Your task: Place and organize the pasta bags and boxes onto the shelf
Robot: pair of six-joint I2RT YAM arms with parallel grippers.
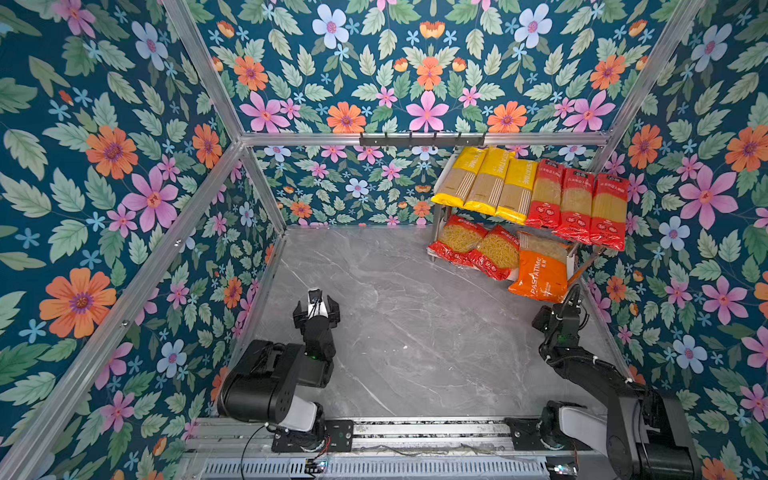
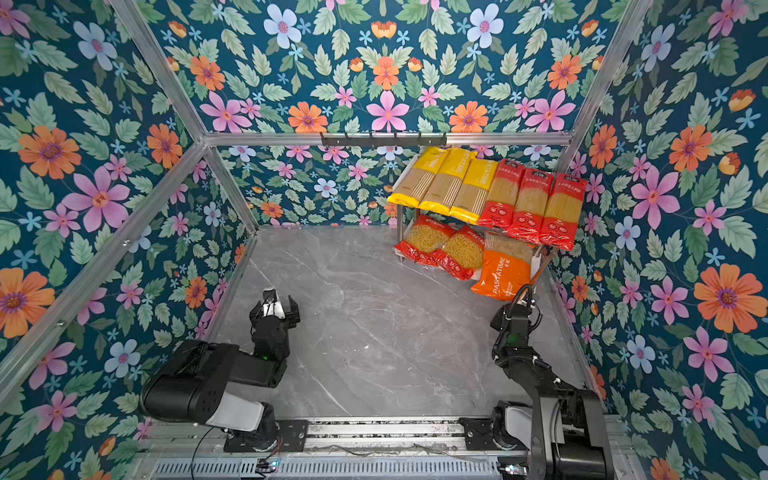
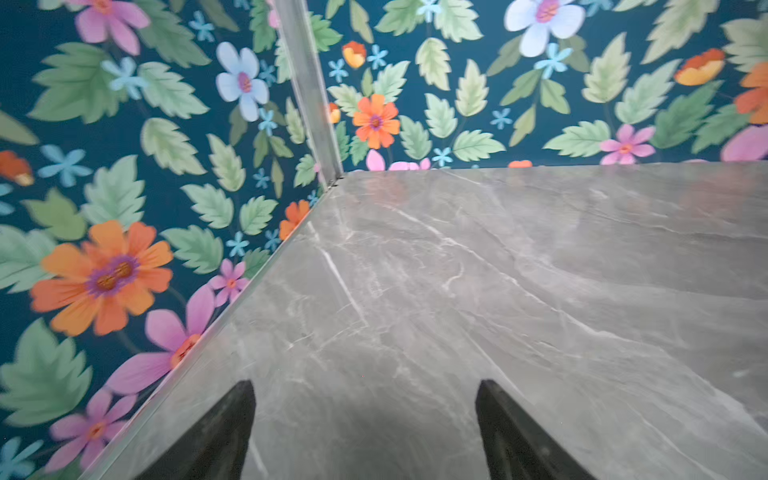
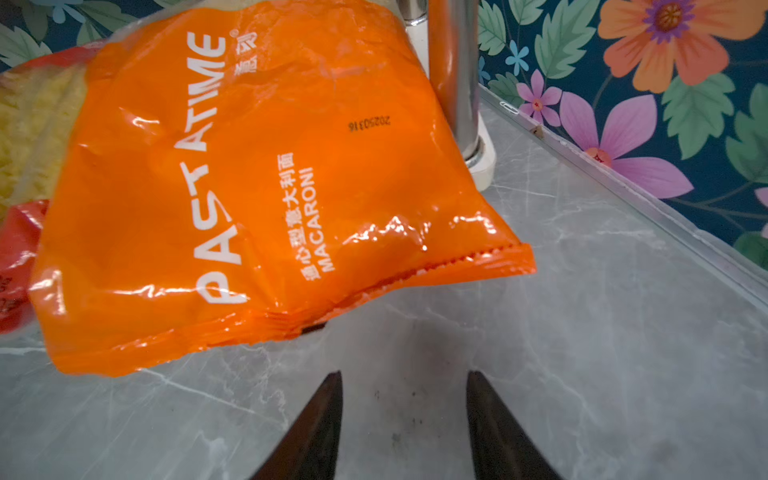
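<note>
- left fingers (image 3: 226, 436) – wide apart, nothing between them, touching nothing; bare grey worktop (image 1: 395, 311) shows in the gap
- in both top views that arm sits near left, fingers aimed at the far-left corner, well apart from the shelf (image 1: 435, 222)
- right fingers (image 4: 316, 436) – apart, a narrower gap than the left pair, nothing between them; only worktop in the gap
- they hang just short of the near sealed edge of the orange macaroni pack (image 4: 257, 187), not touching it; in a top view the arm is on the right, just near of that pack
- shelf stands at the far right, against the back wall, below the black hook rail (image 1: 422, 139)
- top tier: three yellow spaghetti packs (image 1: 488, 180) side by side on the left, three red spaghetti packs (image 1: 575, 203) side by side on the right; all long, lying flat, near ends overhanging the board
- yellow packs fan a little leftward, red ones run straighter
- lower tier: two short red macaroni packs (image 1: 476, 247) on the left, touching, angled, near ends past the shelf edge
- orange macaroni pack on the lower tier's right, beside the chrome post (image 4: 457, 83); white PASTATIME and MACARONI print up, film crinkled and glossy
- its near end sticks out past the board; whether that edge rests on the worktop or hangs above it, cannot tell
</note>
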